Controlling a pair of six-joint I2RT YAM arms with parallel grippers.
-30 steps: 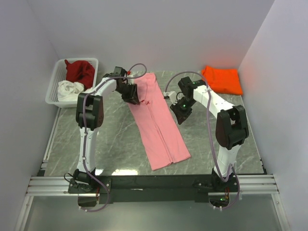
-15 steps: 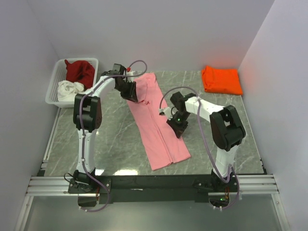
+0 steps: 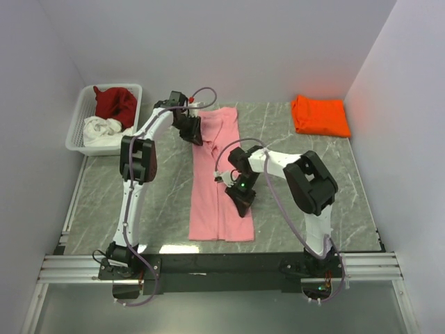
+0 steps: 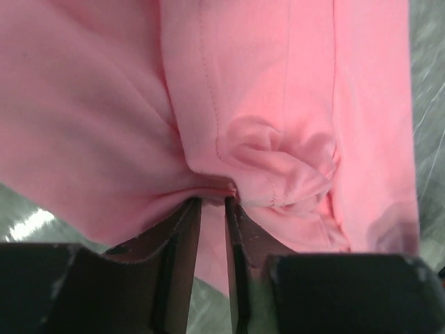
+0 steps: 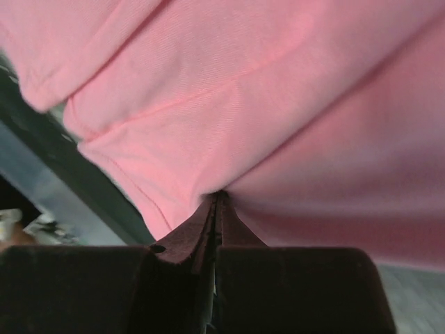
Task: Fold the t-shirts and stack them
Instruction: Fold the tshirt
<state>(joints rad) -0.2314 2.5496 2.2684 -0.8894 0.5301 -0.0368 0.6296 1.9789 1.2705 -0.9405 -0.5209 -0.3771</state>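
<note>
My left gripper (image 4: 212, 203) pinches the far end of the long, folded light pink cloth t-shirt (image 3: 217, 202), which lies mid-way across the grey marble table (image 3: 153, 198). My right gripper (image 5: 216, 197) is clamped on its right edge, nearer.

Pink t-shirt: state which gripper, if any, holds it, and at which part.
Both hold the pink t-shirt. The left gripper pinches a fold near its far end; the right gripper pinches its right edge, close to the near end.

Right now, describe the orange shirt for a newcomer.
Look at the far right corner of the table: the orange shirt. It alone is folded square; the pink shirt lies long mid-table, the red shirt and white shirt bunched in the basket.
</note>
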